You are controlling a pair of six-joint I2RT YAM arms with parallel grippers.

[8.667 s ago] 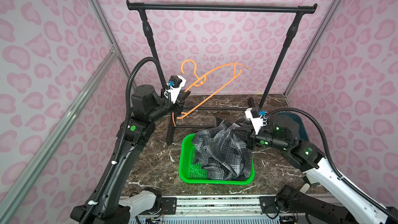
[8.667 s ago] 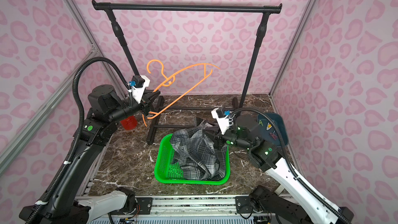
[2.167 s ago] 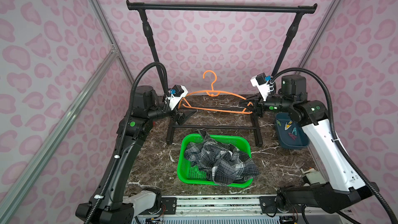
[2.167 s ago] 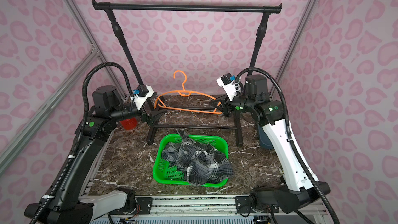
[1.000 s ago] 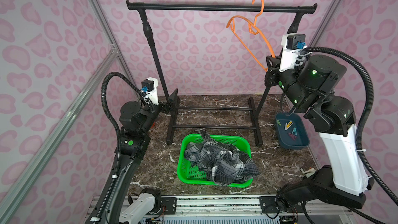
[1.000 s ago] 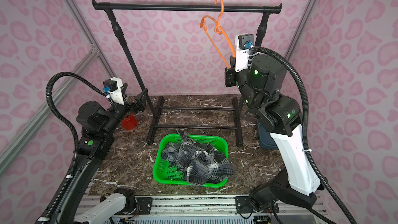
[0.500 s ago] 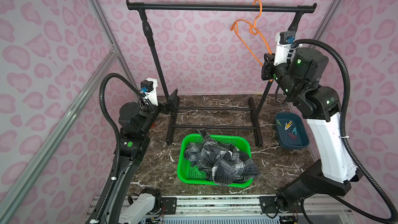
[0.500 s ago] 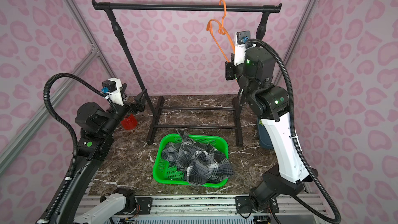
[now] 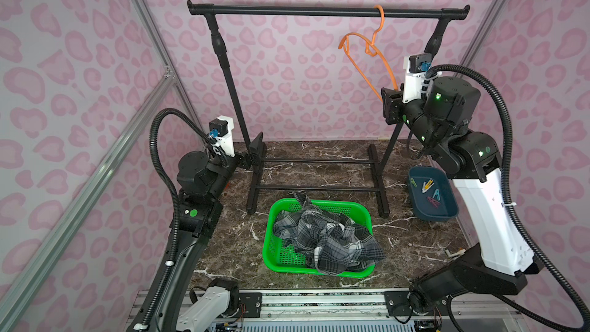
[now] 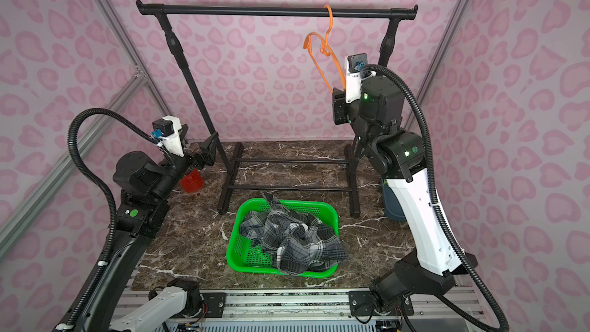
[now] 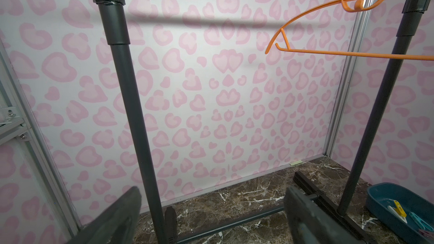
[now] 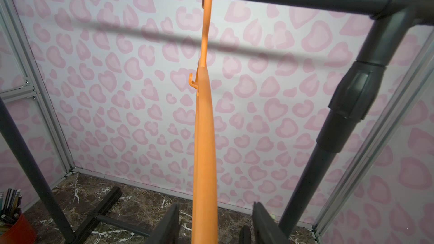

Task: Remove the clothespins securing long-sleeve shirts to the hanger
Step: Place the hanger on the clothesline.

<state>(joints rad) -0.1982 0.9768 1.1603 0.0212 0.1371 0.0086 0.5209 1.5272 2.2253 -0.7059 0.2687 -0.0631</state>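
Where the clothespins [image 9: 427, 185] lie: yellow and white together in the dark blue tray [image 9: 431, 217] on the marble surface [image 9: 415, 237], among other clips.
Plaid shirt [image 9: 329, 237]: heaped in the green basket [image 9: 287, 269], one edge spilling over its rim.
Orange hanger [image 12: 203, 137]: hooked over the black rack [image 9: 287, 11] bar, hanging tilted.
Right gripper [image 12: 216, 205]: released, jaws either side of the hanger's lower end, gaps showing.
Left gripper [image 11: 212, 190]: spread wide, empty, low beside a rack post.

The hanger [image 12: 203, 149] is bright orange. The shirt [image 9: 329, 241] has black, grey and white checks. The basket [image 9: 267, 250] is green. The rack [image 9: 319, 11] is black. The bench [image 9: 415, 237] is dark brown with white lines. The walls [image 9: 287, 91] are light pink with darker pink blotches.
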